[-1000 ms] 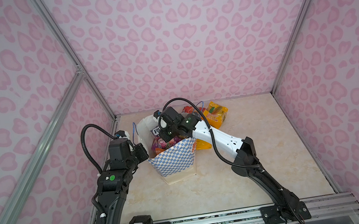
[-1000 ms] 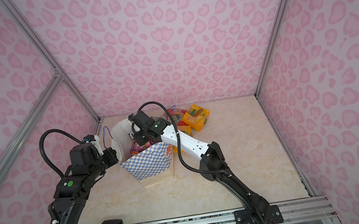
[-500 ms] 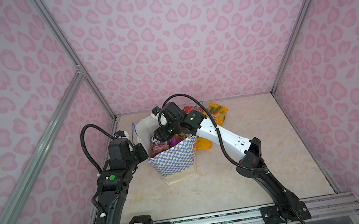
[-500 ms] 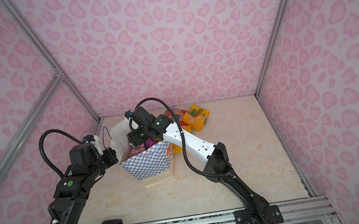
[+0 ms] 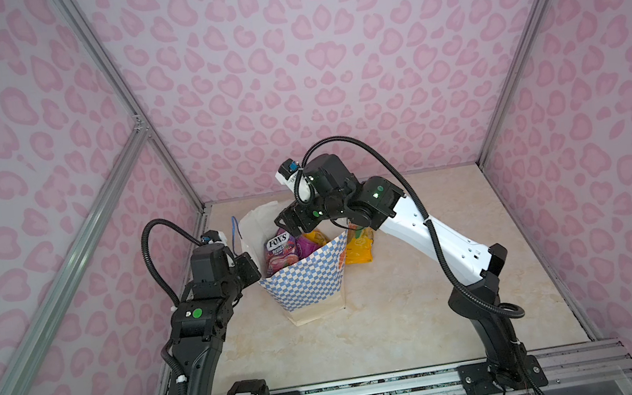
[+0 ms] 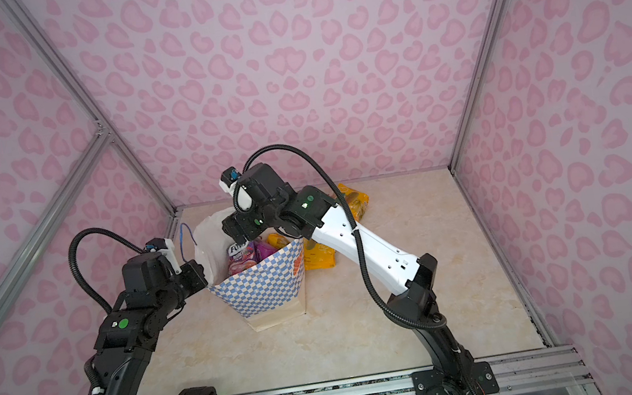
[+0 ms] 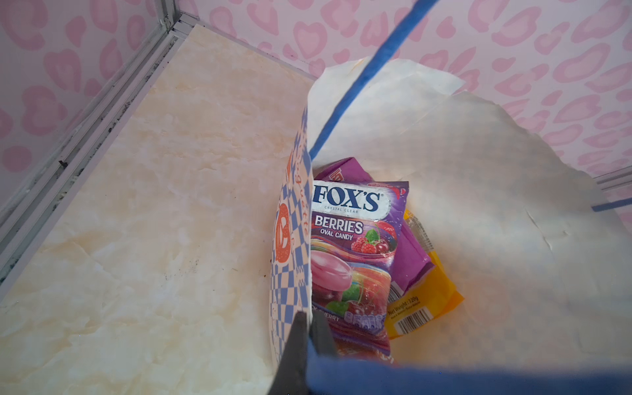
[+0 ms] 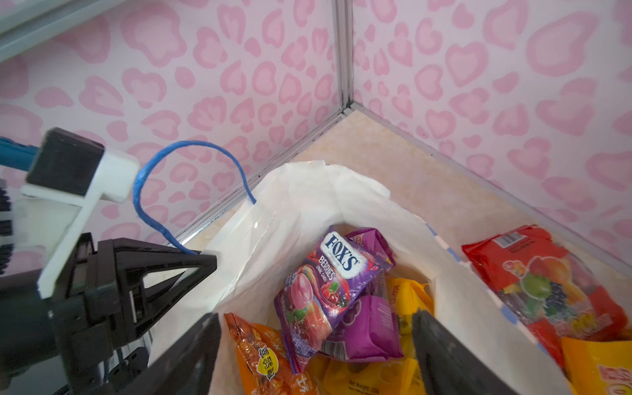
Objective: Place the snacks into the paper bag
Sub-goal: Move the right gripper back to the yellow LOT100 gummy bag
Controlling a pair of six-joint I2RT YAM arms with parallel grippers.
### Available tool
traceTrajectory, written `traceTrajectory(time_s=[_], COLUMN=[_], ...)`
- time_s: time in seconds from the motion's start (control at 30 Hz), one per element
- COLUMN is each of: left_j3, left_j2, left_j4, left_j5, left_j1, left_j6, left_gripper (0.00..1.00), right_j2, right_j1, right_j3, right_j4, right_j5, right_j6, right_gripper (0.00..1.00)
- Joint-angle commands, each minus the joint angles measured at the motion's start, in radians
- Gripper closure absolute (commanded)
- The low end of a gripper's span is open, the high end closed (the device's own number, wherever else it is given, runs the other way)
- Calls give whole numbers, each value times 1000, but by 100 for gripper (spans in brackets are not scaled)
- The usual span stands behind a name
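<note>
Inside paper bag (image 7: 478, 212) — two purple snacks (image 7: 352, 239)

A: We cannot see the floor of the bag (image 5: 309, 279) from above.
B: The right arm (image 5: 428, 233) hides the top of the yellow packet (image 5: 359, 251) beside it.
A: At the left wrist a blue blur (image 7: 444, 379) covers the purple packet's (image 7: 352, 246) lower end; we cannot tell what it is.
B: At the right wrist the red packet (image 8: 533, 270) is cut off at the edge.
</note>
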Motion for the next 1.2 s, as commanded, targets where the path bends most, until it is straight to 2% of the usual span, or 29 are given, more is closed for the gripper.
traceTrajectory(time_s=[0.0,0.13,0.27,0.37,0.47,0.57,0.87,1.17], left_j3=[-3,-4,-4,-4,-4,-4,-5,-4], left_j2=[-3,-5,-2,0,0,2,6,3], left_j4=[22,22,22,23,23,23,24,22], left_j5=[-2,1,5,6,4,-1,-5,-4], left_j1=[1,1,2,1,1,1,1,1], left_j6=[0,-1,-2,-2,-1,-1,-1,-1], left_gripper=[93,93,93,93,93,93,93,93], right_j2=[-111,-307,-447,-478,-444,-364,-71,82], right_j1=[-37,-170,-390,-560,-674,-711,-690,-669], right_j3=[-145,-444,-744,-928,-1069,-1094,-1001,-921], right_j4=[80,222,390,511,611,649,701,720], right_j5=[93,72,-27,-99,-148,-175,-235,-337], right_j6=[-34,36,185,318,414,449,517,556], right_gripper=[7,3,2,2,2,3,24,31])
